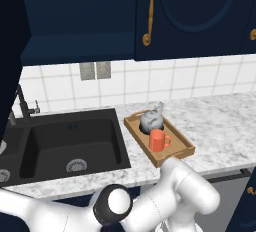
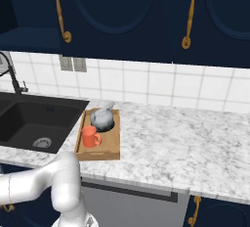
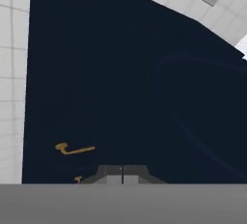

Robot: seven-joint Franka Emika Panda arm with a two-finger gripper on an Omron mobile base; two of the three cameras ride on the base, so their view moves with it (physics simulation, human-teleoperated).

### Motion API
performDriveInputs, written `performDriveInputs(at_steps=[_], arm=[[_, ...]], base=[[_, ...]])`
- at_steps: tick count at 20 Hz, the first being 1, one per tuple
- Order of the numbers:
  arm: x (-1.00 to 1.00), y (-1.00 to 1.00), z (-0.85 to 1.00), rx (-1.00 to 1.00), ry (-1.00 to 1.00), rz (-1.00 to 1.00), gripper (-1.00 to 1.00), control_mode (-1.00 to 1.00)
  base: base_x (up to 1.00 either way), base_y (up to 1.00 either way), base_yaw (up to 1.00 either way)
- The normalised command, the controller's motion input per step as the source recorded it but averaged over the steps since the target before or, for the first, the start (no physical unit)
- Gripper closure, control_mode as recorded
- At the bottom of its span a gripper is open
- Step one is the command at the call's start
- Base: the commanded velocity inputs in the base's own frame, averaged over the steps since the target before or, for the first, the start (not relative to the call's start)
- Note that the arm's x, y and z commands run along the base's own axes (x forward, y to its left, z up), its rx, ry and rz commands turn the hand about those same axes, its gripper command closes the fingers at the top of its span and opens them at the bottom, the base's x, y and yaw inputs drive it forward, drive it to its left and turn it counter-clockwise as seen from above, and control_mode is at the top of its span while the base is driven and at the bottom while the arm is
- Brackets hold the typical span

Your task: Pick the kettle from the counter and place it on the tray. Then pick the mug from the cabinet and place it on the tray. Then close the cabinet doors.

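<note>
Left base view: kettle (image 1: 151,119) and mug (image 1: 158,140) on tray (image 1: 181,142).

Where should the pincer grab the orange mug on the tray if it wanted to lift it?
Probably from above, pinching the mug across its open rim. It stands upright on the tray with its handle sticking out sideways, and the kettle sits close behind it, so coming from that side looks crowded.

Hand (image 3: 122,175) w/ fingertips pressed together — arm (image 1: 165,196) bent low, elbow (image 1: 114,205) fwd.
</note>
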Motion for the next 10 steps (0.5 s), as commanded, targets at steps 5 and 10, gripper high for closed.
performDriveInputs(at_steps=[5,10], arm=[[0.0,-0.38,0.32,0.0,-0.06,0.0,1.0,-1.0],[-0.02,-0.65,0.31,0.0,-0.04,0.0,1.0,-1.0]], base=[[0.0,0.0,0.0],[0.0,0.0,0.0]])
